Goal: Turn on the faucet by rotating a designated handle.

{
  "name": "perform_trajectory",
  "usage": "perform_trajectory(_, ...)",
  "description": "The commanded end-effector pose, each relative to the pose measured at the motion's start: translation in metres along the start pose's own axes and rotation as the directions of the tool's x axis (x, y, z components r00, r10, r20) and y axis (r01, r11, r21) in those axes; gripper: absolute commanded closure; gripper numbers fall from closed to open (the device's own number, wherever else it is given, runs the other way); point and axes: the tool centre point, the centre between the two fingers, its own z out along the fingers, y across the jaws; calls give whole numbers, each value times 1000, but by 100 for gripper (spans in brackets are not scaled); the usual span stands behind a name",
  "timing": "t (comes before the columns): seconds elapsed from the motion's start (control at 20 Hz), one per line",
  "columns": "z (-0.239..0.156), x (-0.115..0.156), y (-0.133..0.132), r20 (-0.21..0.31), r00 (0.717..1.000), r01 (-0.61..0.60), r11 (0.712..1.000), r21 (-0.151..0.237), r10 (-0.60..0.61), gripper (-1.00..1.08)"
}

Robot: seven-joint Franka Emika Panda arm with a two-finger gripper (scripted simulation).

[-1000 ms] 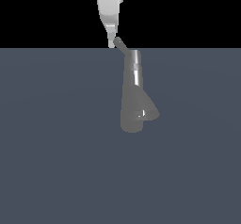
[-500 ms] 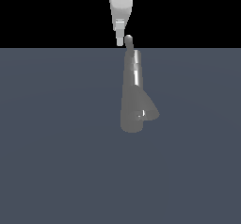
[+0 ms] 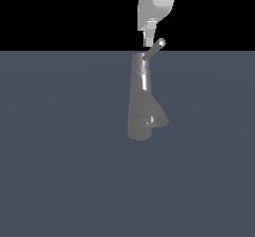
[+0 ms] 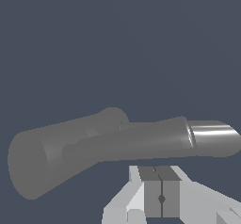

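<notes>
The faucet (image 3: 141,104) is a grey column with a narrow cap, widening to a cone base with a stubby spout. In the wrist view the faucet (image 4: 117,140) stretches across the picture with its shiny cap at one end. The handle (image 3: 154,49), a thin rod, slants up from the cap toward the exterior view's right. My gripper (image 3: 149,42) hangs just above the cap, its tip against the rod's left side. In the wrist view the gripper (image 4: 161,190) has its pads pressed together, shut on nothing. I cannot make out the handle in that view.
The faucet stands on a flat dark blue-grey surface (image 3: 60,171). The white arm (image 3: 155,2) comes down from above against a black background.
The handle has swung from pointing toward the exterior view's left, through upright, to slanting right. My gripper has moved right along with it, staying shut.
</notes>
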Motion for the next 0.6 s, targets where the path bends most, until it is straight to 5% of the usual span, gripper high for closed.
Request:
perform_trajectory(0.0, 5, 36, 6, 0, 999, -35, 999, -11, 35, 108)
perform_trajectory(0.1, 1, 10, 0, 1, 1000, 1, 1000, -1, -1, 108)
perform_trajectory(0.55, 12, 45, -20, 0, 1000, -13, 1000, -5, 13, 108)
